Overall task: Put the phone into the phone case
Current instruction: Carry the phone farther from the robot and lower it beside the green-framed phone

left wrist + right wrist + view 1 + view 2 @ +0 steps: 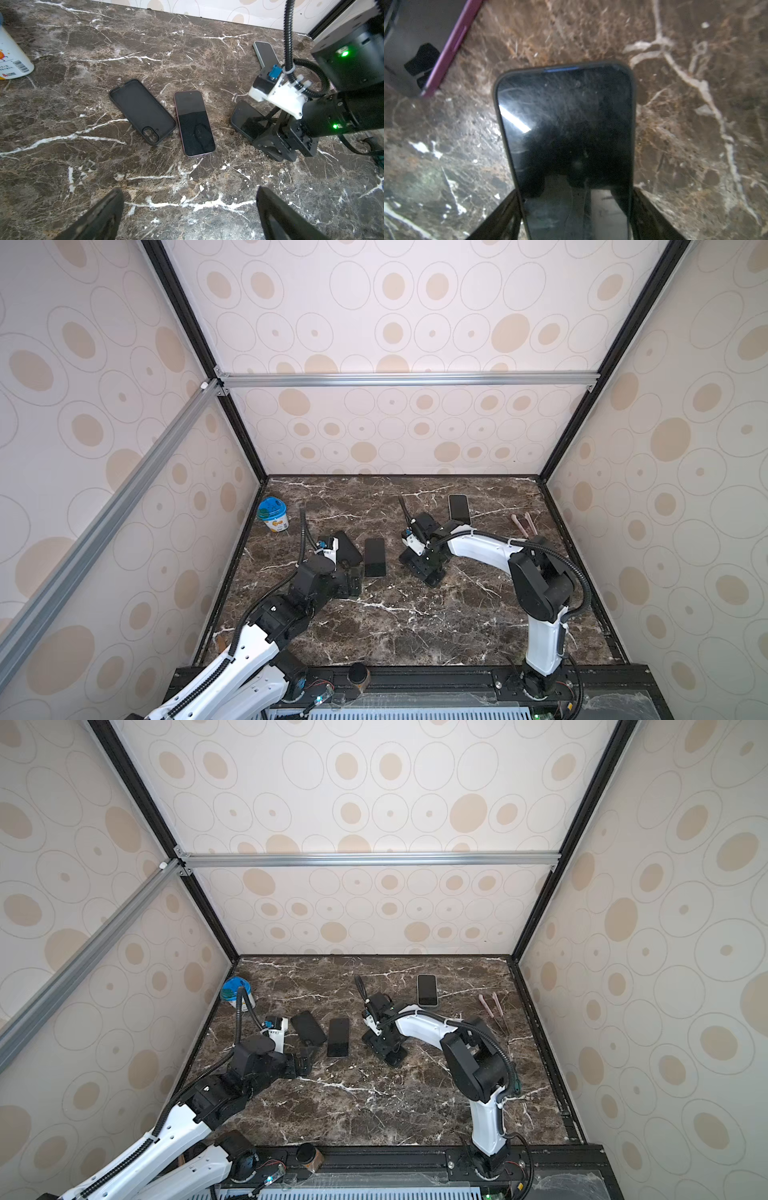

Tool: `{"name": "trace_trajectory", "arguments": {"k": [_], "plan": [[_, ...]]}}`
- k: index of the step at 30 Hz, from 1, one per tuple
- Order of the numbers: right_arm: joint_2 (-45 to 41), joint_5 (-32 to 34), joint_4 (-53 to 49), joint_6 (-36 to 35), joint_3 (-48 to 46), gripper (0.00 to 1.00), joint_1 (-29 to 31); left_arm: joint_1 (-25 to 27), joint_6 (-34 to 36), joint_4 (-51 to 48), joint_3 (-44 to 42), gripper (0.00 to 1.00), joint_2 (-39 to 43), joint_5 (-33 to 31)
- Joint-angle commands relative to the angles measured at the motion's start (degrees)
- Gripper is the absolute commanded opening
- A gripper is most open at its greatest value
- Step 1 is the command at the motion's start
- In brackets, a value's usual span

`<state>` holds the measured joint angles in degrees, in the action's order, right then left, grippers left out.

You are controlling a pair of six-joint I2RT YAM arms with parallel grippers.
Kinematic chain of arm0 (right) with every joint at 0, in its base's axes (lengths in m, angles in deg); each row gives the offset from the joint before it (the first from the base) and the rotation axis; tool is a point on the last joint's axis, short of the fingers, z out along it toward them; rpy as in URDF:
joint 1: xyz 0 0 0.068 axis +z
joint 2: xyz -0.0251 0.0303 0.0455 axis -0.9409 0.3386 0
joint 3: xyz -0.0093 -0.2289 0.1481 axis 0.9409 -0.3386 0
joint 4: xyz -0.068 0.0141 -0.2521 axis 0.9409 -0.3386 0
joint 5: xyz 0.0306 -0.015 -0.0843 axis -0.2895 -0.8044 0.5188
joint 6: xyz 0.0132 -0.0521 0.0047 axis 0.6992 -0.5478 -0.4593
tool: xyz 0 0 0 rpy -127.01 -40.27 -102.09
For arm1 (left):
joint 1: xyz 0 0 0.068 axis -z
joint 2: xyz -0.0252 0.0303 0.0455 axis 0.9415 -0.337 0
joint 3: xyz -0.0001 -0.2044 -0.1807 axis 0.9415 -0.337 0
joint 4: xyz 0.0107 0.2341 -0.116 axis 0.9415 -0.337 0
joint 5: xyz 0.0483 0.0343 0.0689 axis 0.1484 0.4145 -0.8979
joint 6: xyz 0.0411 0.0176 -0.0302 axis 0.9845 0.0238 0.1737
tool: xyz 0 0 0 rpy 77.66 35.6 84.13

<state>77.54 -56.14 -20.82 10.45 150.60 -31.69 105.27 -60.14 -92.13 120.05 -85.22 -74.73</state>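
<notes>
Empty phone case [142, 111] lying flat on worktop [207, 182], pink-edged phone [194, 122] just beside it at 3 o'clock. L pincer [189, 193] hovering spread, nothing btwn fingers. R pincer [575, 192] pinching dark phone [564, 124] by long edges, near end cut off. Cup [272, 514] sitting at 10 o'clock, third phone [459, 508] at 1.

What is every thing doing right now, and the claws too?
phone case, empty, open side up, flat.
pink phone, flat, screen up, beside the case.
dark phone, screen up, gripped at its sides.
far phone, flat, screen up.
tub, upright, lid on.
left claw, open, empty.
right claw, shut on dark phone.
</notes>
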Motion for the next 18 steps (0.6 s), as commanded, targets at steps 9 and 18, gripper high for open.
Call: {"name": "trace_trajectory", "arguments": {"k": [9, 18], "plan": [[0.86, 6.76, -6.46, 16.75, 13.51, 0.18, -3.03, -0.33, -0.93, 1.92, 0.39, 1.0, -0.66, 0.39], [6.04, 8.01, -7.65, 24.2, 22.64, 0.17, -8.09, -0.36, -1.25, 3.04, 0.56, 1.0, -2.3, 1.11]]}}
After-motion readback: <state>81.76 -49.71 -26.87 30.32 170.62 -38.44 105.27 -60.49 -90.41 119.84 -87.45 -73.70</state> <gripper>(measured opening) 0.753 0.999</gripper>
